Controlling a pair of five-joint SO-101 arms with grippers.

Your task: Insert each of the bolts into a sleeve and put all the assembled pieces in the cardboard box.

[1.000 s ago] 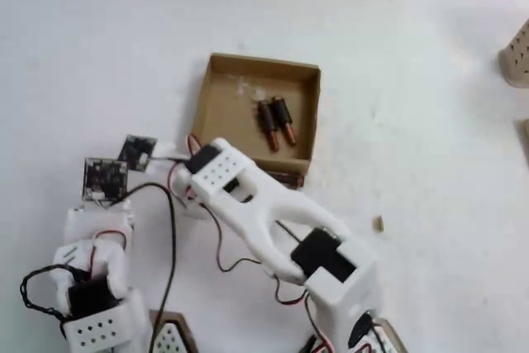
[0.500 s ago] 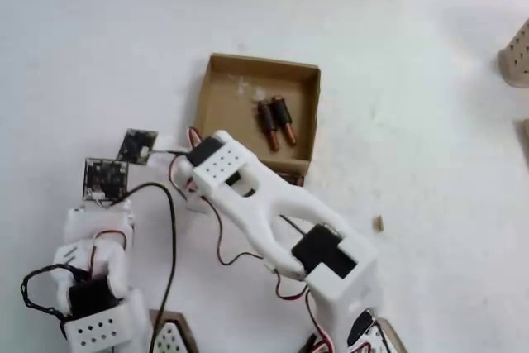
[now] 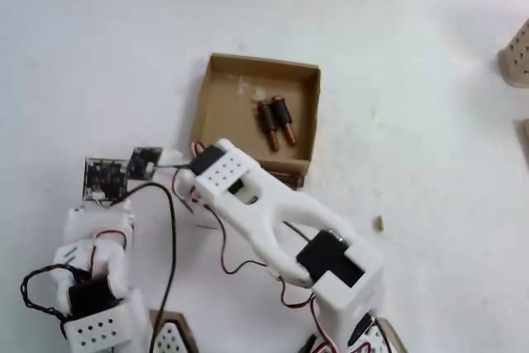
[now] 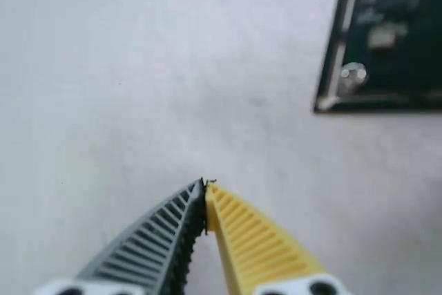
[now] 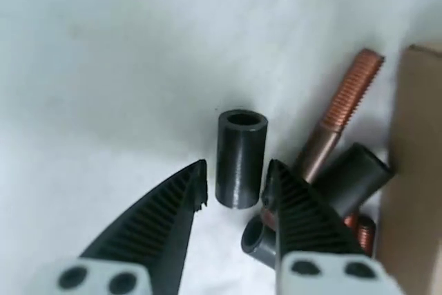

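Right gripper [image 5: 236, 179] shifted slightly, spread around black sleeve [image 5: 240, 153], cardboard box [image 5: 418, 170] nearby

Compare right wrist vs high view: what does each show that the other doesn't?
Right wrist adds: the right gripper open, a black sleeve at its fingertips, a bare copper bolt and a second sleeve lying beside it. In the high view the right arm covers that spot.
High adds: two assembled pieces inside the box, the left arm, and a small scrap.
Both: the box's cardboard wall and the white table.
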